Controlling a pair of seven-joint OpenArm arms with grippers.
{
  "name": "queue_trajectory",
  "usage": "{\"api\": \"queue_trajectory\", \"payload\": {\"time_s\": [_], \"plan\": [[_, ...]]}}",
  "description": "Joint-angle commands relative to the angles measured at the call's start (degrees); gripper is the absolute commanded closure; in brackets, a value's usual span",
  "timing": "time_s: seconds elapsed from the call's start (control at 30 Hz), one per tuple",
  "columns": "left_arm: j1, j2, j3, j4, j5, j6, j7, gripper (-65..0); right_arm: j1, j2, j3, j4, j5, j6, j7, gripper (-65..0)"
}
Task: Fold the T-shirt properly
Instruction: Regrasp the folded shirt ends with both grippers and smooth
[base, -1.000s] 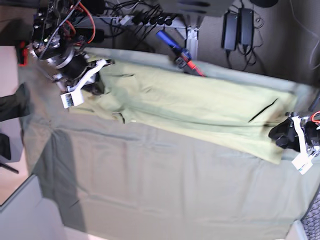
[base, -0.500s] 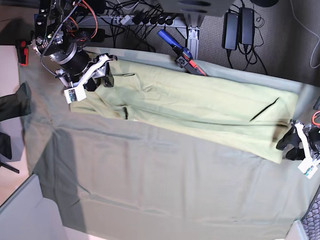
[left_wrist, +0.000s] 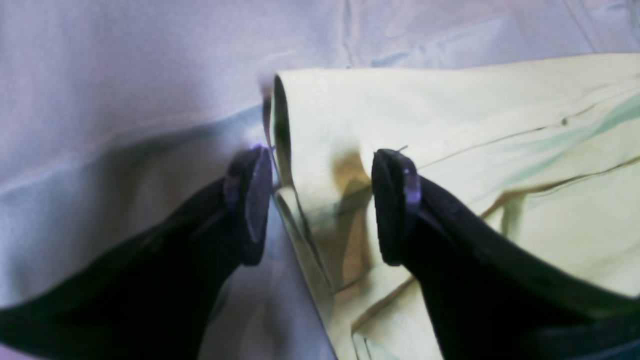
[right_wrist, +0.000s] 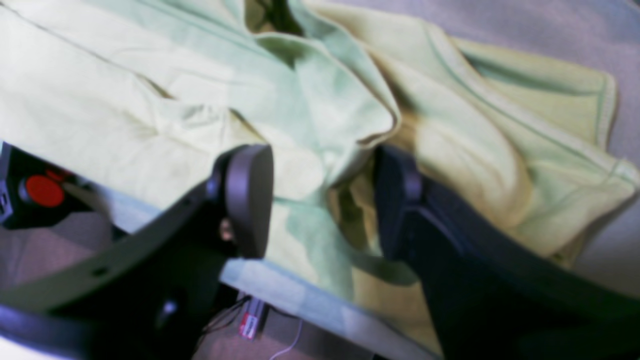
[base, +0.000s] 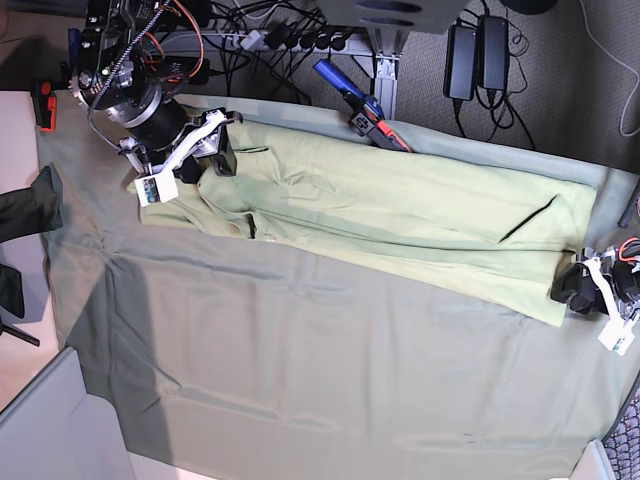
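Observation:
The pale yellow-green T-shirt (base: 400, 215) lies as a long folded band across the far half of the table, from upper left to right. My right gripper (base: 197, 152) hovers open over its bunched left end; in the right wrist view its fingers (right_wrist: 250, 200) stand apart above the rumpled T-shirt (right_wrist: 310, 115), holding nothing. My left gripper (base: 578, 290) sits at the band's lower right corner. The left wrist view shows the left gripper (left_wrist: 325, 200) open, with the T-shirt's folded edge (left_wrist: 450, 115) lying between the two pads, ungripped.
The dull grey-green table cloth (base: 320, 370) covers the whole table. A blue-and-red tool (base: 355, 105) lies at the far edge beside the shirt. Cables and power bricks (base: 475, 55) sit behind the table. Dark green fabric (base: 25, 205) hangs at the left.
My right gripper has opened, let go of the shirt's left end and shifted slightly right. My left gripper has drawn down and to the right, to the shirt's corner, staying open.

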Motion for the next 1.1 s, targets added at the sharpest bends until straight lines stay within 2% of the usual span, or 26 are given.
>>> {"api": "queue_trajectory", "payload": {"time_s": [0.0, 0.07, 0.1, 0.23, 0.37, 0.57, 0.83, 1.07], "plan": [[-1.2, -0.8, -0.5, 0.7, -0.5, -0.7, -1.0, -26.7, 0.3, 0.7, 0.4, 1.0, 0.3, 2.8, 1.3, -32.1], [-1.2, -0.4, -0.5, 0.7, 1.1, -0.7, -0.7, -5.0, 0.3, 0.7, 0.4, 1.0, 0.3, 2.8, 1.3, -32.1], [-1.1, -0.4, -0.5, 0.7, 1.2, -0.7, 0.2, 0.0, 0.3, 0.7, 0.4, 1.0, 0.3, 2.8, 1.6, -32.1], [-1.0, -1.3, -0.5, 2.1, -0.6, -0.7, 5.5, 0.0, 0.3, 0.7, 0.5, 1.0, 0.2, 2.8, 1.7, -32.1], [-1.0, -5.0, -0.5, 6.9, -12.1, -0.7, 13.8, 0.0, 0.3, 0.7, 0.5, 1.0, -0.6, 2.8, 1.7, -32.1], [0.0, -9.0, -0.5, 15.3, -21.7, -0.7, 25.0, 0.0, 0.3, 0.7, 0.5, 1.0, -0.6, 2.7, 2.0, -32.1], [7.8, -9.7, -0.5, 16.5, -22.5, -0.7, 25.6, 0.0, 0.3, 0.7, 0.5, 1.0, -0.6, 2.7, 2.0, -32.1], [10.4, -9.8, -0.5, 16.5, -19.1, -0.7, 24.9, 0.0, 0.3, 0.7, 0.5, 1.0, -0.6, 2.7, 2.0, -32.1]]}}
